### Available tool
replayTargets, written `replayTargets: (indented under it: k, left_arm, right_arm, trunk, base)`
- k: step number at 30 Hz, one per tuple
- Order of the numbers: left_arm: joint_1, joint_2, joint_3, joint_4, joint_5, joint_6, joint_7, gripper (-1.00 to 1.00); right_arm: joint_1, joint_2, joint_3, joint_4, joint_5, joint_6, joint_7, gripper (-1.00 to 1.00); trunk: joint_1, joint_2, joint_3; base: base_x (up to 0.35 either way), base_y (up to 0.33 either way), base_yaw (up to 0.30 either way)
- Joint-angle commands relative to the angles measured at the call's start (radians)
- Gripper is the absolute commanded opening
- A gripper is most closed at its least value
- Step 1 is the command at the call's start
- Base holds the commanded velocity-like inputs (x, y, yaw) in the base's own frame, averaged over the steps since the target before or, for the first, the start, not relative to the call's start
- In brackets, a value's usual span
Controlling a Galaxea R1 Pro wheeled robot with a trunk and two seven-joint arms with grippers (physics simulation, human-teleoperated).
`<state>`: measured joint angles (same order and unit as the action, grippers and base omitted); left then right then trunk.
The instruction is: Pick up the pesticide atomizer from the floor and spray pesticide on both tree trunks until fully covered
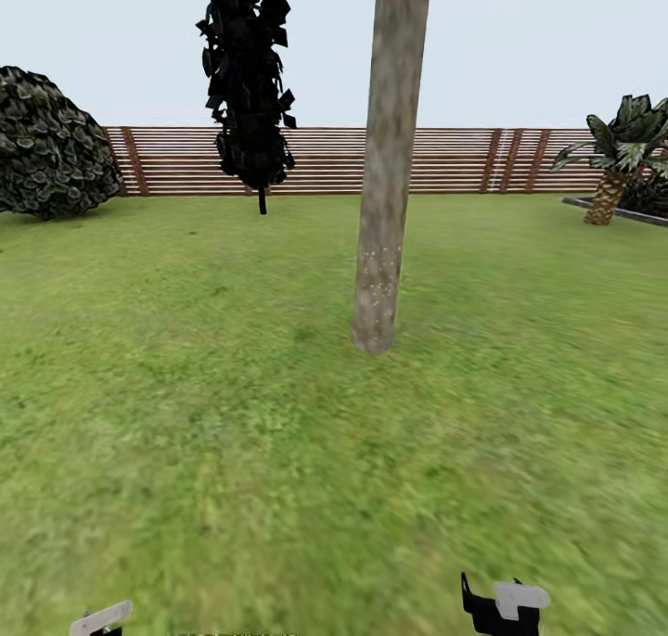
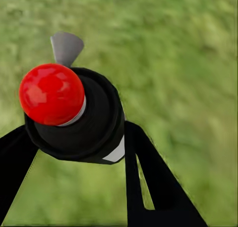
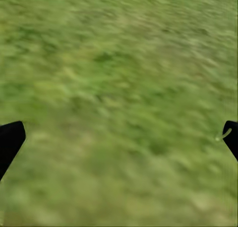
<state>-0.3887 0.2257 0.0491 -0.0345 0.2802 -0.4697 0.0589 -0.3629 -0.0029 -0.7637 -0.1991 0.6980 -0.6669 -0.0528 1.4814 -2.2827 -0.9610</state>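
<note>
Red-nozzled black pesticide atomizer (image 2: 74,113) sits clamped in the left gripper (image 2: 74,152), right gripper (image 3: 119,137) spread empty, so pickup looks done; the mottled grey-brown tree trunk (image 1: 385,182) ahead awaits spraying.

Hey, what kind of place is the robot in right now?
Most likely a fenced garden: a grass lawn, a brown slatted wooden fence along the back, and a tall bare tree trunk standing ahead.
</note>
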Motion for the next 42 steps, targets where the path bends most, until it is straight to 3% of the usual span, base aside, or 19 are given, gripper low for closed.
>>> replayTargets:
  k: [1,42]
  left_arm:
    - [-0.001,0.0,0.005,0.001,-0.003,-0.003,0.001,-1.0]
    - [-0.001,0.0,0.005,0.001,-0.003,-0.001,0.004,-1.0]
  right_arm:
    - [-0.001,0.0,-0.005,0.001,0.011,-0.003,-0.006,1.0]
    - [-0.001,0.0,-0.005,0.001,0.011,-0.003,-0.006,1.0]
  trunk:
    - [0.0,0.0,-0.001]
    - [0.0,0.0,-0.001]
  base:
    - [0.0,0.0,0.28]
    - [0.0,0.0,0.28]
